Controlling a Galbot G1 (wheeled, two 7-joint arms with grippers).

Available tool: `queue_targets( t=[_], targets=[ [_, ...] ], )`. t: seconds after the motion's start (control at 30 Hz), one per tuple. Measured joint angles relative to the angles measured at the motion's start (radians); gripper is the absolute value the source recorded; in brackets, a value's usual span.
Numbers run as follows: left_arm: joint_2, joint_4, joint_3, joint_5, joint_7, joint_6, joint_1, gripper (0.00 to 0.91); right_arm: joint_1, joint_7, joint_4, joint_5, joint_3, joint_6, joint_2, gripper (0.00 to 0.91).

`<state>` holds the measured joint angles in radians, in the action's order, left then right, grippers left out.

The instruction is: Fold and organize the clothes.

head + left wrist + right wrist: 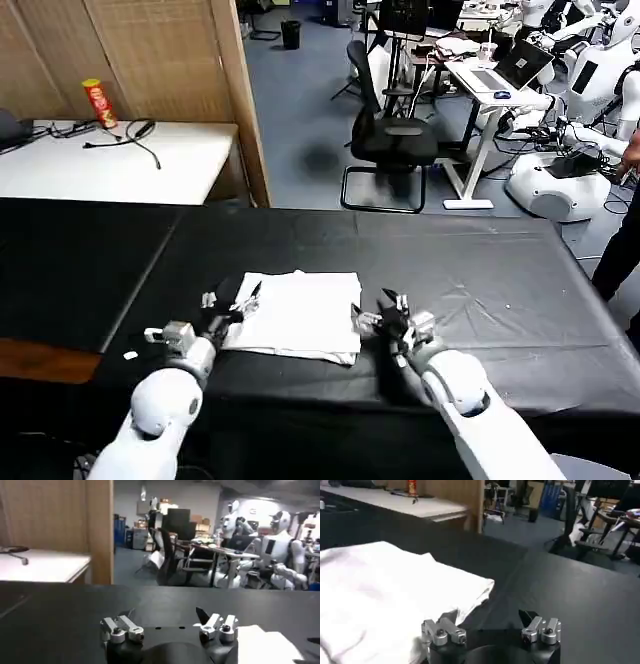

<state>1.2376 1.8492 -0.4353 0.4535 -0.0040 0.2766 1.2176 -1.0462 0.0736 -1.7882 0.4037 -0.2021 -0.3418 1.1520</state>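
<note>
A white T-shirt (298, 314) lies folded into a compact rectangle on the black-covered counter (480, 290), near its front edge and about midway between the two arms; no print or lettering can be read on the face that is turned up, which is plain white with a few soft creases. The left hand (232, 301) sits at the shirt's left edge, fingers spread wide and holding nothing; in the left wrist view the left hand (169, 628) has its two finger pairs set well apart over bare black cloth, with a corner of the white shirt (262, 645) just beside one of them. The right hand (385, 312) rests at the shirt's right edge, just beside the fabric, its fingers likewise wide apart and empty; in the right wrist view the right hand (491, 630) is low over the counter, with the folded shirt (380, 595) spreading out ahead of one finger, its layered edge and a corner lying flat on the black cover. Behind the counter, on the left, stands a white table (110, 160) carrying black cables (125, 135) and a tall red and yellow can (98, 103) whose label is too small to read; a wooden partition (160, 60) rises behind it, and a black office chair (390, 140) stands on the blue floor beyond.
</note>
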Motion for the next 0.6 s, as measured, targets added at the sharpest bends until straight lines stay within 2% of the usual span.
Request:
queue_targets(
  t=[0.2, 0.37, 0.4, 0.47, 0.6],
  targets=[
    [0.023, -0.046, -0.027, 0.068, 0.007, -0.01, 0.012, 0.878, -0.058, 0.009, -0.08, 0.123, -0.067, 0.045, -0.023, 0.878],
    [0.038, -0.074, -0.035, 0.124, 0.007, -0.008, 0.011, 0.878, -0.118, 0.004, -0.164, 0.196, -0.144, 0.049, -0.048, 0.878],
    [0.04, -0.078, -0.036, 0.142, 0.007, -0.005, 0.009, 0.722, -0.128, 0.003, -0.179, 0.206, -0.159, 0.05, -0.053, 0.878],
    [0.044, -0.082, -0.037, 0.181, 0.008, 0.004, 0.006, 0.215, -0.146, 0.0, -0.207, 0.218, -0.191, 0.053, -0.059, 0.878],
    [0.052, -0.096, -0.038, 0.223, 0.007, 0.02, 0.001, 0.0, -0.165, -0.011, -0.249, 0.242, -0.235, 0.056, -0.062, 0.878]
  ],
)
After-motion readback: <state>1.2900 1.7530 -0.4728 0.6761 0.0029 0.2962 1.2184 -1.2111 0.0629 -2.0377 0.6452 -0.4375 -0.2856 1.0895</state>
